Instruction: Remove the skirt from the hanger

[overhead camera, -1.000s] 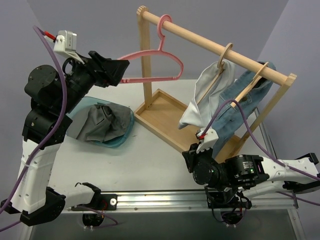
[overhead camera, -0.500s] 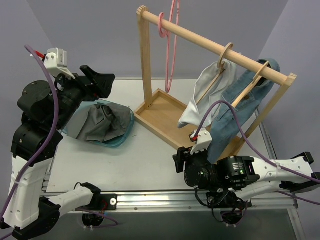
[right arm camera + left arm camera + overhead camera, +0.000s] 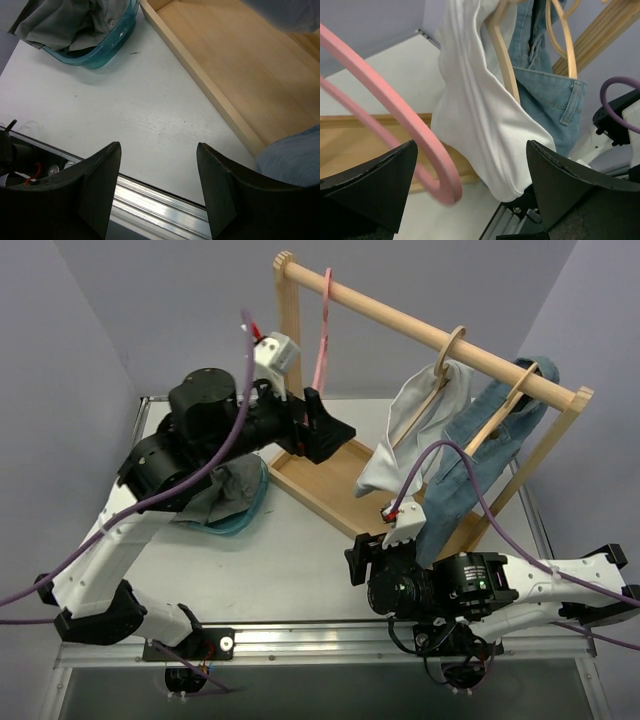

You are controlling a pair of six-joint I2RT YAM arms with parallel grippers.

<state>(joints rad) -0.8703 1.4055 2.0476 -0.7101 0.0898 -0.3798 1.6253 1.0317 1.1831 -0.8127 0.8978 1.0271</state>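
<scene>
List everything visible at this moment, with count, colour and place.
rack: 1, light wood, far half of the table, rail above a tray base
pink hanger: 1, pink, bare, on the rail's left end
wooden hangers: 2, light wood, on the rail's right half
white garment: 1, white, on the left wooden hanger
denim garment: 1, blue, on the right wooden hanger
bowl: 1, clear teal, left of the rack
grey garment: 1, grey, in the bowl
table: 1, white
left gripper: 1, black, open, facing the white garment
right gripper: 1, black, open, over the table's near edge
</scene>
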